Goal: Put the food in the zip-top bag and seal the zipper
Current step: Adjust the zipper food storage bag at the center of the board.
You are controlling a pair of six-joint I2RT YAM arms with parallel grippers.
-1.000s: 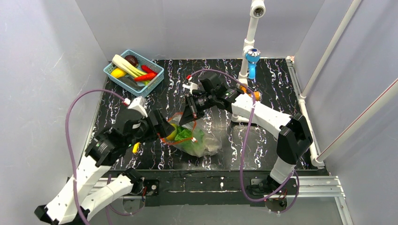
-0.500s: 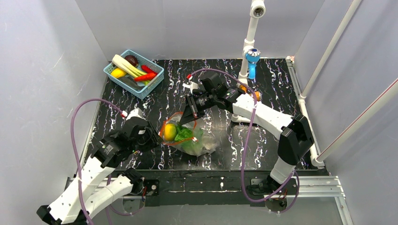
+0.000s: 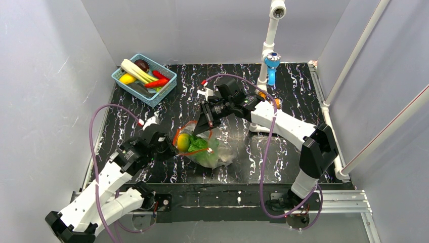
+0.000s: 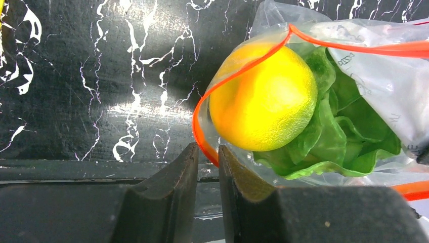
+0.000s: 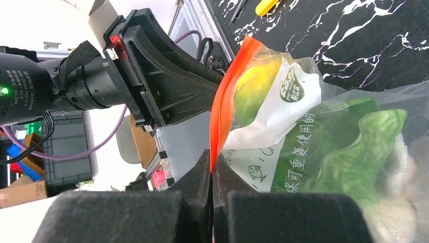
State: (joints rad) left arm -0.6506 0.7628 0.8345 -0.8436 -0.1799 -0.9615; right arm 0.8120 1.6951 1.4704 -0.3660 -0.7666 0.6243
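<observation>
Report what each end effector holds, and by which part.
Right end effector: zip-top bag, pinched by its red zipper. Left end effector: jaws nearly together at the zipper's near bend; a firm hold cannot be told.

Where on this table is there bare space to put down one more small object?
Free: the back middle, between the blue basket and the white post; the back right corner, between that post and the side rail. Crowded: the centre, where the left arm and the right arm meet at the zip-top bag.
</observation>
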